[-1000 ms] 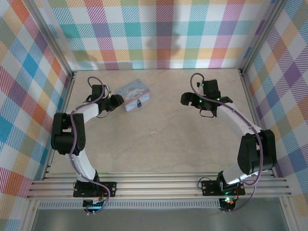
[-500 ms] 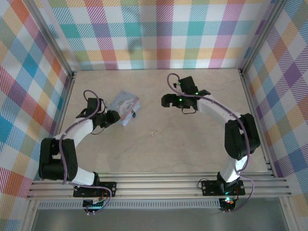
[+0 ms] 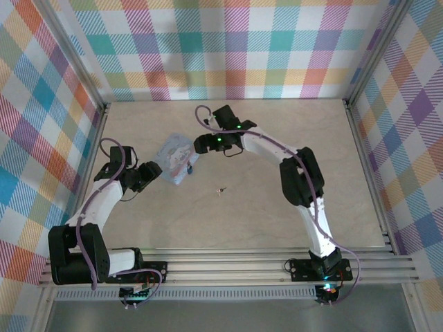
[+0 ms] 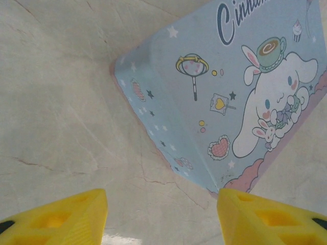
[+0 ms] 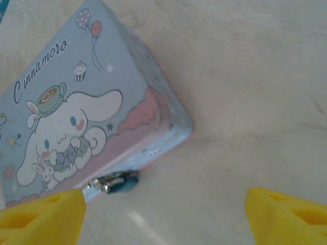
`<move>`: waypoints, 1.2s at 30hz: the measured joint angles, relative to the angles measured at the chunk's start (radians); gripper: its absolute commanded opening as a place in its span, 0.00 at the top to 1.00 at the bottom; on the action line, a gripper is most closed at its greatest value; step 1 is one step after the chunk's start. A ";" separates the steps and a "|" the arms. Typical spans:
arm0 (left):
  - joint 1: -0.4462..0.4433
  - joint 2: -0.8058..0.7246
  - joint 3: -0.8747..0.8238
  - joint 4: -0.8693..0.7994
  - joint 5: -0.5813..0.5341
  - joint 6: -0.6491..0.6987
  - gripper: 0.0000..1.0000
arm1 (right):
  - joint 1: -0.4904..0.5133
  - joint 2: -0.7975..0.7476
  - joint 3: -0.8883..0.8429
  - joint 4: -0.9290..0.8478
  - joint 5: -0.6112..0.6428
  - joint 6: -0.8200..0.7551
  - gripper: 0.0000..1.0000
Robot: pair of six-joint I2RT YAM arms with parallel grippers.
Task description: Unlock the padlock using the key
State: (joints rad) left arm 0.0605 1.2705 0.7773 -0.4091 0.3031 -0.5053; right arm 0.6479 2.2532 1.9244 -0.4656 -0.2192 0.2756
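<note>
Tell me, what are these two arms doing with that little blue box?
Two robot arms are gathered at a pale blue cartoon tin box. The left gripper is open at one corner of it; the right gripper, also open, hovers by the side where a tiny teal padlock hangs. The key lies apart on the table, held by neither, so the unlocking hasn't started.

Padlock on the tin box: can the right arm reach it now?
Probably yes: the padlock hangs at the tin box's side, bare table around it, just ahead of the open jaws.
</note>
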 measured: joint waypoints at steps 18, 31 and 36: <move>0.002 0.244 0.065 0.049 0.120 0.005 0.60 | 0.013 0.254 0.299 -0.012 -0.047 -0.013 0.34; -0.106 0.396 0.247 0.014 0.077 0.026 0.60 | -0.019 -0.025 -0.143 0.124 0.076 -0.052 0.37; -0.216 0.462 0.332 0.007 0.044 0.013 0.60 | -0.057 -0.155 -0.325 0.148 0.143 -0.044 0.36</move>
State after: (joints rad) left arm -0.1555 1.7329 1.1088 -0.4023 0.3470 -0.4923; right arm 0.5911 2.0983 1.5993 -0.3180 -0.0765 0.2317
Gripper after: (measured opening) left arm 0.397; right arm 0.634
